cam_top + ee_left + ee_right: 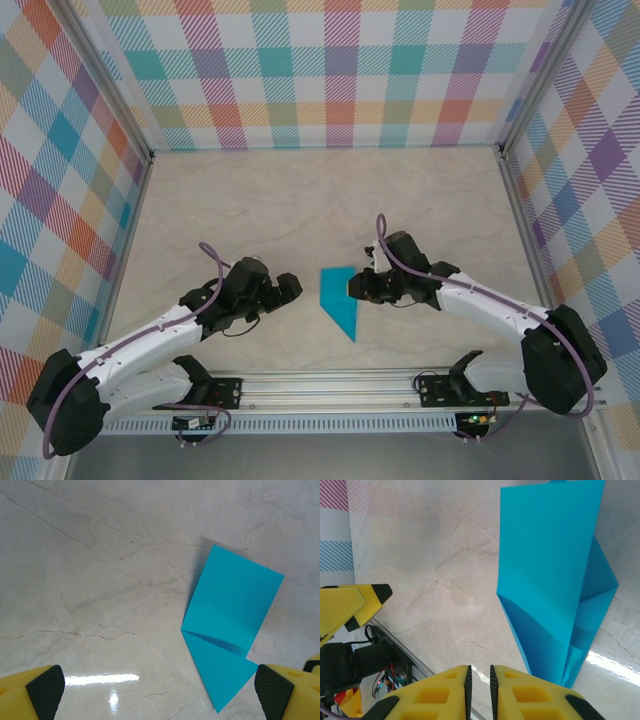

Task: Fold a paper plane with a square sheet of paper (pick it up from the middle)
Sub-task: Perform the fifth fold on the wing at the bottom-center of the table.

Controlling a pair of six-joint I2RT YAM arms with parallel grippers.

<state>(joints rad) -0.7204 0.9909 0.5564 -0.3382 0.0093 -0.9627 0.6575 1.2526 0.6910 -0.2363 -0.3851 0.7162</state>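
The square sheet of paper [339, 300], teal-blue and already creased so that it tapers to a point at its near end, lies on the table [300, 200] between the two arms. The left gripper [291, 288] hangs just to its left with its jaws spread wide and nothing in them. The right gripper [480, 674] sits at the sheet's right edge, its yellow fingers [530, 695] drawn almost together with only a thin slit between them and no teal showing in that slit.
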